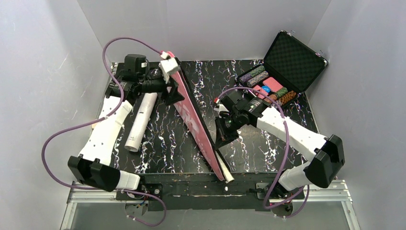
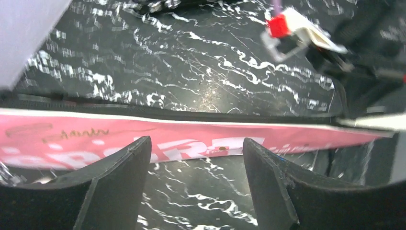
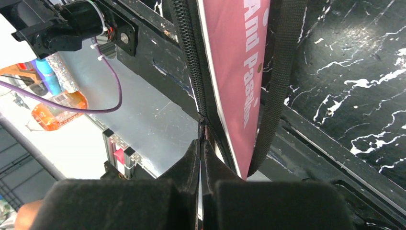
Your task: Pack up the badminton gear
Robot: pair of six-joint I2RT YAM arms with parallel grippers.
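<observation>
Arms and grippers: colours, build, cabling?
Same build: left arm and right arm have white link shells, black joint housings, and a purple cable looping alongside each. The left gripper and right gripper each have two broad, wedge-shaped matte-black fingers. Small white markings visible on the joint housings.

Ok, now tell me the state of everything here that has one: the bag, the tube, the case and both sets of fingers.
Pink bag: standing up on its long edge.
White tube: lying flat, left of the bag, apart from it.
Black case: lid open, chip rolls inside.
Left fingers: open, holding nothing.
Right fingers: shut at the bag's zipper.
</observation>
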